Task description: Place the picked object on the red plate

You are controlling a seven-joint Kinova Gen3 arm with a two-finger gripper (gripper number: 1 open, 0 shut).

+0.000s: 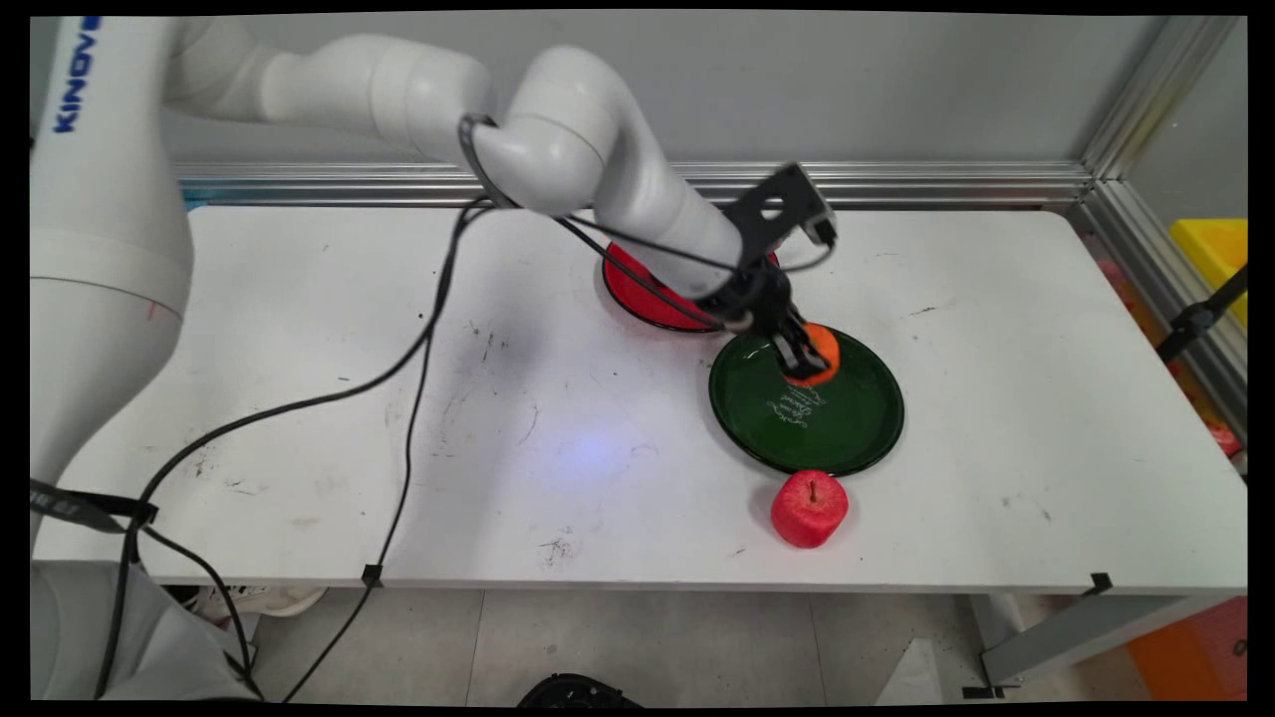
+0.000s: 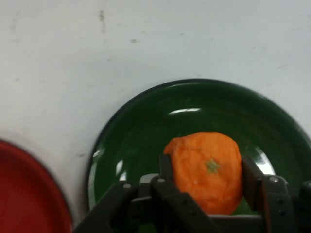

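The hand point(image 1: 803, 357) pinches an orange point(image 2: 208, 170) over the green plate point(image 1: 857, 438), a red apple point(image 1: 809, 509) on the worktop point(image 1: 299, 398) at the plate's six o'clock.

Smooth rounded white arm point(image 1: 598, 149) lettered KINOVA in blue, loose black cables point(image 1: 418, 339) trailing off it, a perforated black bracket point(image 1: 782, 204) at the wrist, and a black two-finger gripper point(image 2: 206, 182) with silver screw heads.
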